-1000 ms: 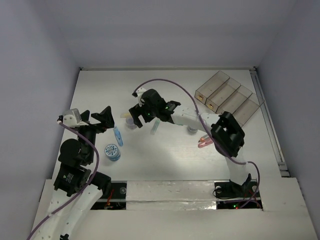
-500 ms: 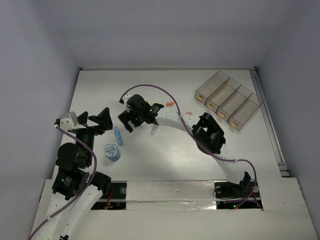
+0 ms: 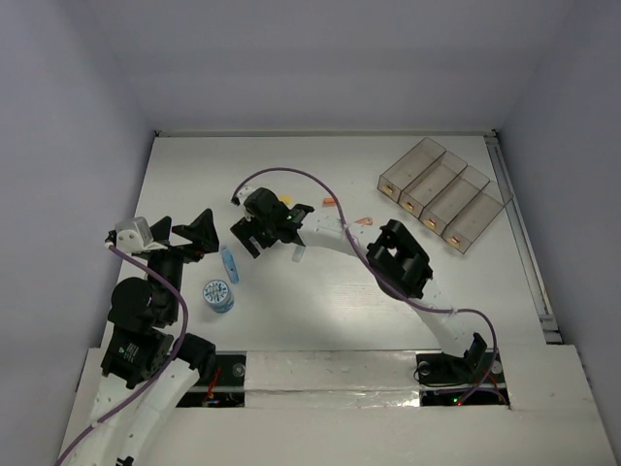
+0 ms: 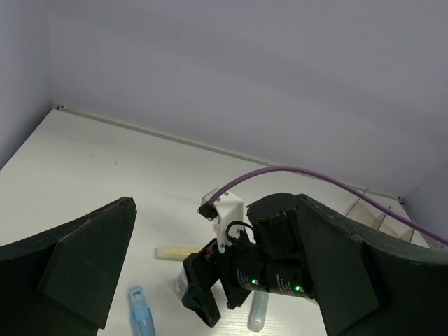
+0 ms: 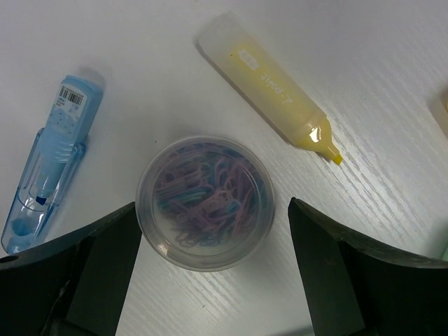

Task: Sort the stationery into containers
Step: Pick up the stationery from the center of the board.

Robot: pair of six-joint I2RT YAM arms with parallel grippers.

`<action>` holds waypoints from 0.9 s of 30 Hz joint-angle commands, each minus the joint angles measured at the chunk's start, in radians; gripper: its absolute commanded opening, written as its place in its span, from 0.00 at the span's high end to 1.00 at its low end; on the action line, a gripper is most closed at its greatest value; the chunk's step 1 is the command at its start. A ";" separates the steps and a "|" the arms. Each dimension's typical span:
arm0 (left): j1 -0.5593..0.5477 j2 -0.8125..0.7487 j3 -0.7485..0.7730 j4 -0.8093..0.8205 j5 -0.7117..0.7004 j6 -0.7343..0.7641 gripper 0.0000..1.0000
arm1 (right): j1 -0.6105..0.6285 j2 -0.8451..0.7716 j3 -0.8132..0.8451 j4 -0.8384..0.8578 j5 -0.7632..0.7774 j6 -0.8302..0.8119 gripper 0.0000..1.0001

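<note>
— Grip on your right gripper (image 5: 210, 276)?
— Spread wide, straddling the paper-clip tub (image 5: 205, 201); yellow highlighter (image 5: 269, 94) and blue corrector (image 5: 49, 164) lie just beside it. Your left gripper (image 3: 184, 231) gapes empty; containers (image 3: 441, 194) sit well apart, far right.

Clear tub (image 5: 145, 210), pink-blue-purple clips (image 5: 210, 196); yellow stick (image 5: 269, 87); light-blue pen (image 5: 49, 157), barcode label (image 5: 72, 100); brown-tinted bins (image 3: 441, 191).
</note>
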 commanded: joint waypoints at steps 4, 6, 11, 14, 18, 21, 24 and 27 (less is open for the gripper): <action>-0.004 0.007 -0.003 0.042 0.018 0.007 0.01 | 0.013 -0.013 0.041 0.050 0.028 -0.014 0.12; -0.004 0.012 -0.003 0.042 0.021 0.007 0.01 | 0.022 -0.022 0.040 0.056 0.026 -0.016 0.12; -0.004 0.010 -0.005 0.042 0.024 0.008 0.01 | 0.022 -0.040 0.026 0.071 0.023 -0.019 0.20; -0.004 0.013 -0.005 0.045 0.029 0.010 0.01 | 0.022 -0.049 0.014 0.081 0.023 -0.016 0.21; -0.004 0.019 -0.002 0.045 0.039 0.011 0.01 | 0.031 -0.054 0.006 0.091 0.031 -0.013 0.25; -0.004 0.021 -0.003 0.048 0.051 0.013 0.01 | 0.031 -0.063 -0.003 0.100 0.040 0.007 0.44; -0.004 0.033 0.001 0.054 0.077 0.013 0.02 | 0.031 -0.088 -0.017 0.119 0.069 0.024 0.63; -0.004 0.041 0.001 0.054 0.101 0.013 0.02 | 0.040 -0.144 -0.032 0.130 0.104 0.041 0.67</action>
